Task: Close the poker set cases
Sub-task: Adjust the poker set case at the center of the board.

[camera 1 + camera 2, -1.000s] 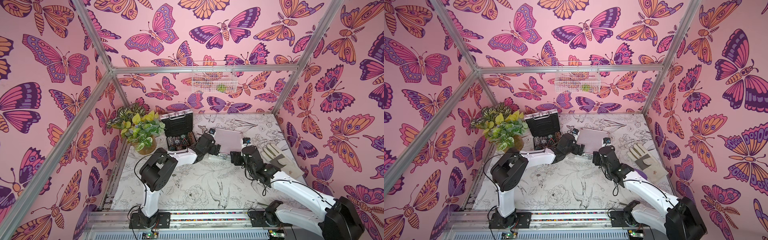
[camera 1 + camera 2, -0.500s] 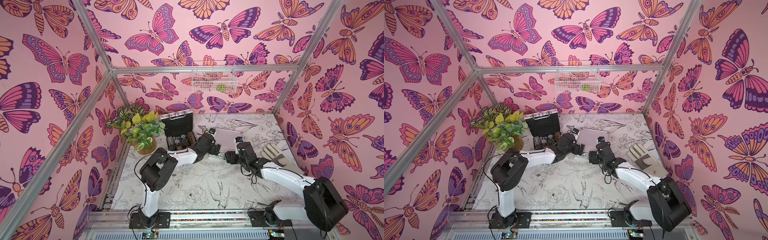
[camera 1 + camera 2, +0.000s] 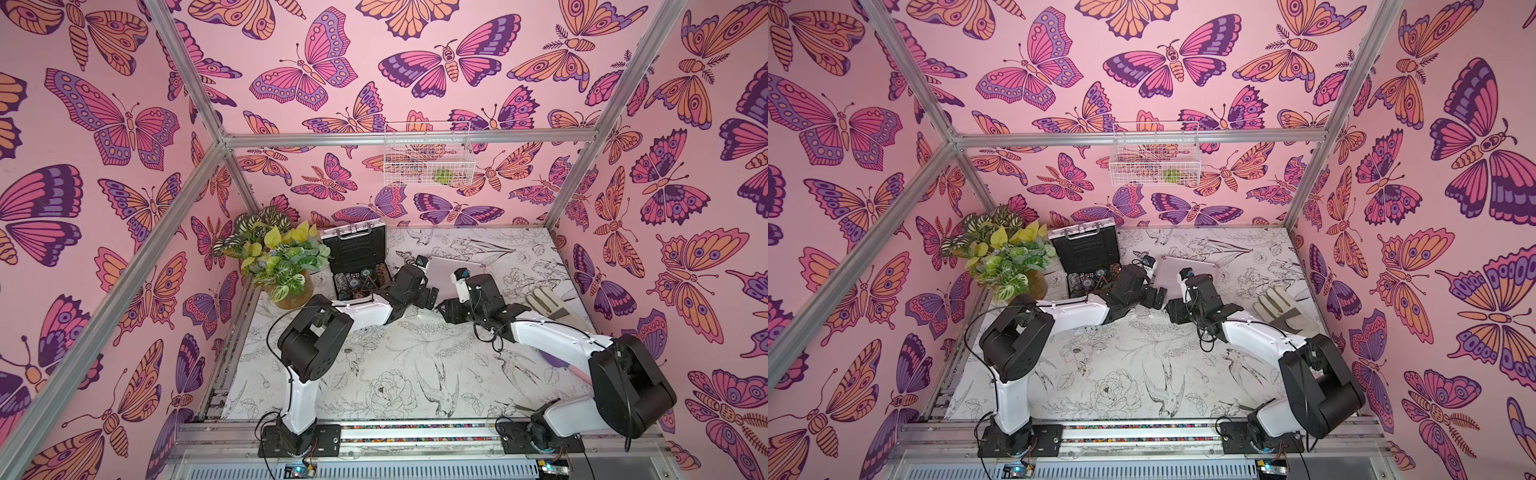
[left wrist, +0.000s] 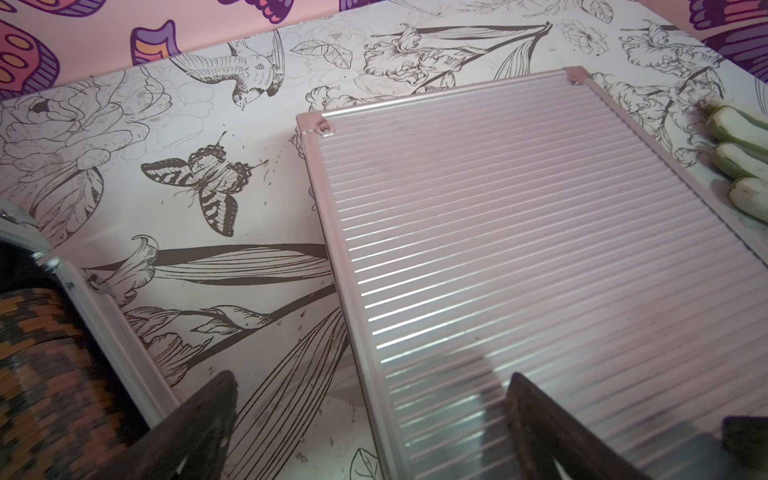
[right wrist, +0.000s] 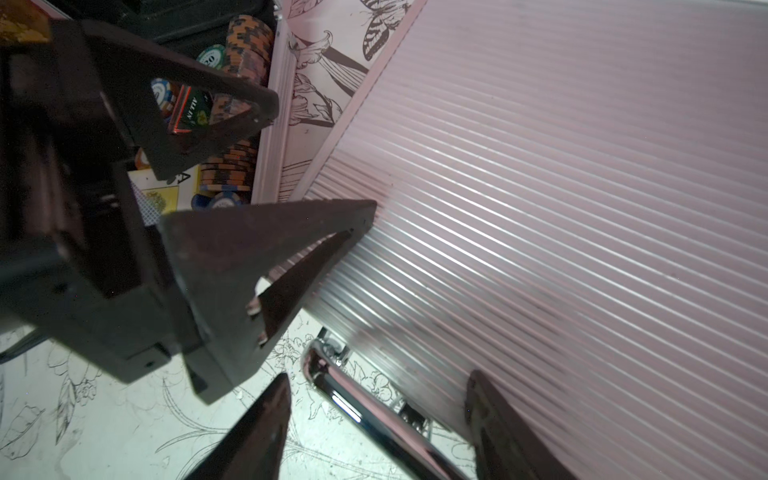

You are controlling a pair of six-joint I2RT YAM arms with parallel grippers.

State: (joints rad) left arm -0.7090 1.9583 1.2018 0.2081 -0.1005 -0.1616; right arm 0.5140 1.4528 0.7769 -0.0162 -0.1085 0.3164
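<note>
walls [image 3: 374,62]: pink, printed with large butterflies in magenta, purple and orange with dark outlines.
desk [image 3: 395,374]: white, covered in black line drawings of birds, flowers, leaves and a striped butterfly.
closed case [image 4: 519,249]: silver, the lid in fine parallel ribs with a pink cast.
open case [image 3: 353,249]: silver frame, black lining.
chips [image 5: 245,41]: stacks banded orange and black; single ones green-and-white and blue-and-white.
plant [image 3: 278,253]: green and yellow leaves, some white-veined or striped.
pot [image 3: 293,295]: brown.
glove [image 3: 544,301]: off-white.
left arm [image 3: 365,309], right arm [image 3: 552,340]: white links, black joints.
left pincer [image 4: 370,380], right pincer [image 5: 378,376]: near black.
basket [image 3: 428,153]: white wire.
</note>
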